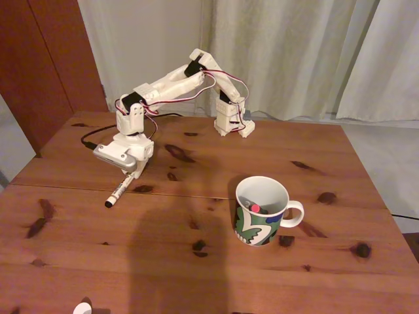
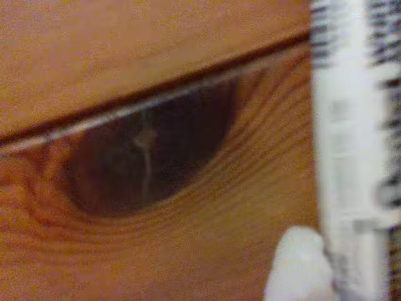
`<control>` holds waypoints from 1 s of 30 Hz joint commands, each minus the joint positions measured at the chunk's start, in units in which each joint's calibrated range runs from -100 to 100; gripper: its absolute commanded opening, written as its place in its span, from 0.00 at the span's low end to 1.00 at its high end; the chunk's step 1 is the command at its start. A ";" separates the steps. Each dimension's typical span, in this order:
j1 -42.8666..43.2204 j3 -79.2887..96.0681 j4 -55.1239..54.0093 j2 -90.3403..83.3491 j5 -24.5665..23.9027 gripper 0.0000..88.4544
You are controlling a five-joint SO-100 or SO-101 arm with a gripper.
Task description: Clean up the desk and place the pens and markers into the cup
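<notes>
Reddish-brown plank desk (image 1: 196,216) in fixed view: your pincer (image 1: 131,171) sits low at left, upper end of white marker (image 1: 122,186) under it, black cap pointing toward camera. Cup (image 1: 260,210) stands well apart at right, red pen end (image 1: 255,208) inside. Wrist view: blurred marker (image 2: 348,150) upright at right, white fingertip (image 2: 297,266) touching it; closure — you cannot tell.

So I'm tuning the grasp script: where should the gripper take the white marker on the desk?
Grip the white marker mid-barrel, from above, jaws across its width. It lies flat on the desk, slim and round, its black cap pointing away from the gripper.
</notes>
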State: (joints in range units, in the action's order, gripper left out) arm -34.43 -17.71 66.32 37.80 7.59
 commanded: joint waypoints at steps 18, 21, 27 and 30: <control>0.38 -2.67 -1.07 -2.42 -0.05 0.01; 1.34 -2.22 -0.47 -7.22 -0.16 0.01; 5.44 3.82 -1.07 -19.96 -2.78 0.01; 9.22 7.07 -1.16 -27.00 -5.08 0.01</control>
State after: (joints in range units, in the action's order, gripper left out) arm -29.01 -11.76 66.32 21.44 4.22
